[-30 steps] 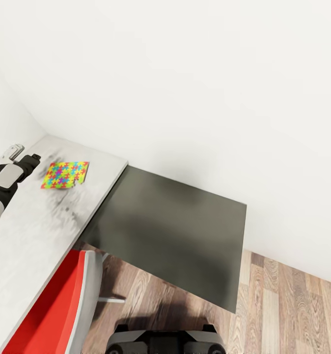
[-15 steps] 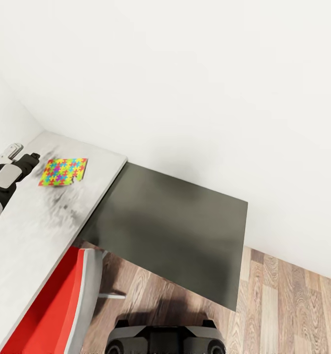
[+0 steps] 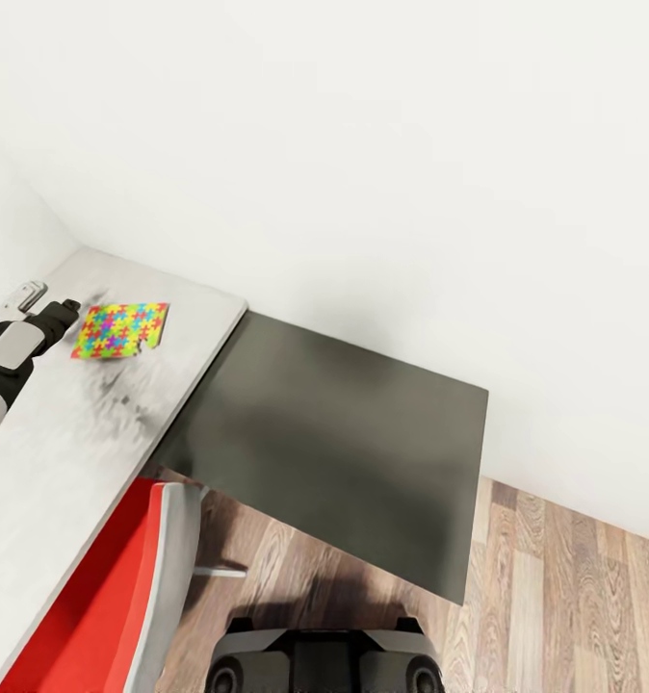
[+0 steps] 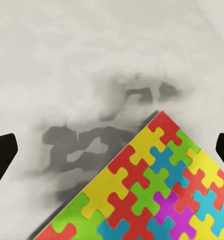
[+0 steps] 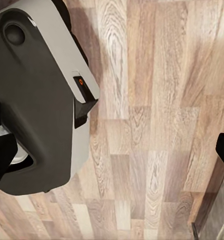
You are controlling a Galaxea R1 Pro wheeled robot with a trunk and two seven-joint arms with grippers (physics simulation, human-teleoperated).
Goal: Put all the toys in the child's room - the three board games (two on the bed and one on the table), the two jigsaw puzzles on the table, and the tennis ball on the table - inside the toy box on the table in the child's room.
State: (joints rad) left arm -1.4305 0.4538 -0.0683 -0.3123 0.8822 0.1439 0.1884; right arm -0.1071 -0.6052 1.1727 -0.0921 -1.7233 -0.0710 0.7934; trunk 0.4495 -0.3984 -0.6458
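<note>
A thin flat jigsaw puzzle square [image 3: 120, 331] of interlocking yellow, red, green and blue pieces lies flat on the pale grey top of the long table [image 3: 64, 433], near its far end. The left gripper [image 4: 112, 150] hovers just above that tabletop beside the puzzle's corner, its dark fingertips [image 4: 3, 150] spread wide with nothing between them. The right gripper [image 5: 112, 150] points down at the wood-plank floor [image 5: 141, 100] next to the robot's grey base [image 5: 37, 100], fingers equally wide apart and empty. A red chair [image 3: 103, 597] stands against the table, beside a dark-topped cabinet [image 3: 344, 443].
</note>
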